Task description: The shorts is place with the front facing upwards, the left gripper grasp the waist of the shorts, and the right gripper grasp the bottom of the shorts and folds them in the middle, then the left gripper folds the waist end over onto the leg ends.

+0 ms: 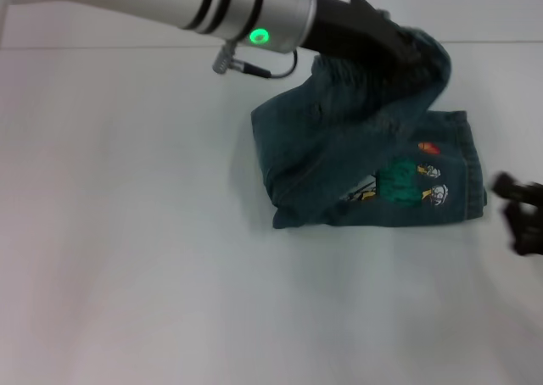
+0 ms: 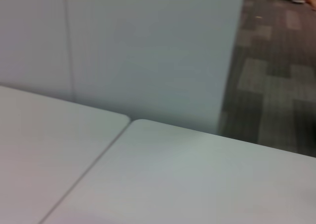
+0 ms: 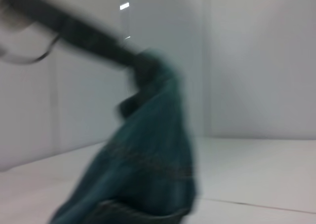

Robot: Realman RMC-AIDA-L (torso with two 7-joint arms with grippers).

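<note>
Table (image 1: 127,232): you have a bare white surface across the left of the head view; in the left wrist view you see two white tabletops meeting at a seam, a pale wall behind them and grey carpet beyond.

Left arm (image 1: 212,3): you see the silver tube with a green light come in from the upper left and reach across to the far end of the garment.

Left gripper (image 1: 399,50): your black gripper sits at the raised end of the shorts, its fingers closed on the denim and holding that end up off the table. In the right wrist view (image 3: 143,66) you see it as a dark blurred shape pinching the top of the hanging cloth.

Shorts (image 1: 356,156): you find the dark blue denim right of centre on the table. The near part lies flat, with a green and orange printed patch (image 1: 407,181) facing up. The far part rises in a fold toward the left gripper and drapes back down over the flat part. In the right wrist view (image 3: 148,169) the cloth hangs as a wide curtain from the grip to the tabletop.

Right gripper (image 1: 522,211): you see it as a dark shape at the right edge, just beside the shorts' right hem and clear of the cloth. You cannot tell how far, if at all, its fingers are spread.
</note>
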